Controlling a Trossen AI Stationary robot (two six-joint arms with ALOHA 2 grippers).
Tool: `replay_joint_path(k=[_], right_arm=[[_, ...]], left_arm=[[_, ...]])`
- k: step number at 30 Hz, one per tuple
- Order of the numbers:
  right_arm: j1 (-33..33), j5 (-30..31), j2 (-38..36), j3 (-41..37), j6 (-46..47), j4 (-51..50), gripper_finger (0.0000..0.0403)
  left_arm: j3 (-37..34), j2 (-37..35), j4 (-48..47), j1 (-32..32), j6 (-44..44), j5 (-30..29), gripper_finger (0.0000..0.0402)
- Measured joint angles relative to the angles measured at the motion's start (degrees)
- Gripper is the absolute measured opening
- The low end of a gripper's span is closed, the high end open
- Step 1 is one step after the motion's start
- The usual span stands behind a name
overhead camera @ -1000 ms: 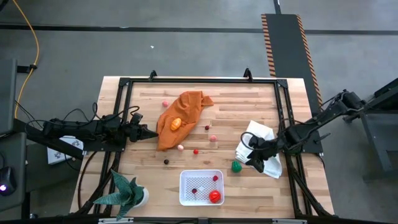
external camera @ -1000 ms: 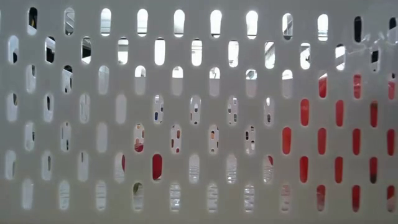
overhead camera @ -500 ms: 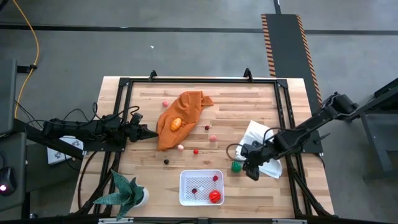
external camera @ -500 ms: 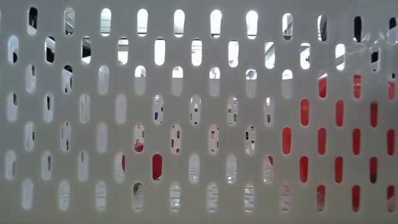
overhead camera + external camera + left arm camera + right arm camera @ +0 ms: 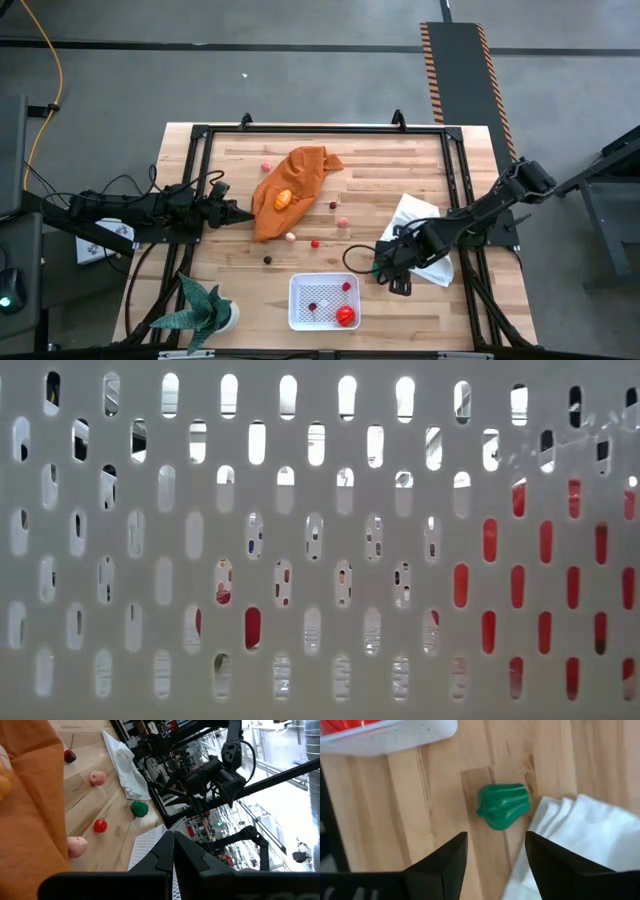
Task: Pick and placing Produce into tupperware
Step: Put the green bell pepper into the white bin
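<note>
High view, largest first: looked down on the wooden surface filling mid-frame, with an orange cloth crumpled at upper centre and a folded white cloth at right. Found the tupperware at lower centre, already holding a red piece and a few smaller bits. Left several small pieces of Produce loose below and right of the orange cloth.

Placed the right gripper between the white cloth and the tupperware, directly over the green pepper, with the fingers spread apart and holding nothing. Put the pepper straight ahead of the fingertips in the right wrist view, just beyond them and centred on the gap, just short of the white cloth's edge. Judged its longer side to run across the gap, nearly as wide as the opening, so a tight fit.

Kept the left gripper at frame left beside the orange cloth, fingers pressed together and empty, well apart from the pepper.
</note>
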Motion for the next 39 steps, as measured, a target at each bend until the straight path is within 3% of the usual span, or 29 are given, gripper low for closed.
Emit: replay_joint_path(k=[7, 14, 23, 30, 39], right_arm=[[-0.41, 0.28, 3.27, 4.29, -7.25, -3.97, 0.0191], [-0.95, -2.19, 3.43, 4.31, -7.12, -4.36, 0.0191], [-1.81, -3.14, 3.43, 4.27, 5.99, -3.84, 0.0191], [-3.99, -1.18, 3.43, 4.25, 29.02, -9.26, 0.0191], [-4.54, -0.53, 3.43, 4.25, 49.23, -7.60, 0.0191]], left_arm=[[0.01, 0.01, 0.00, 0.00, 0.00, 0.00, 0.0001], [0.00, 0.01, -0.01, 0.00, -0.01, 0.00, 0.0001], [0.01, 0.01, 0.00, 0.00, -0.01, 0.00, 0.0001], [0.00, 0.02, 0.00, 0.00, 0.00, 0.00, 0.0001], [0.02, 0.00, 0.00, 0.00, 0.00, 0.00, 0.0001]])
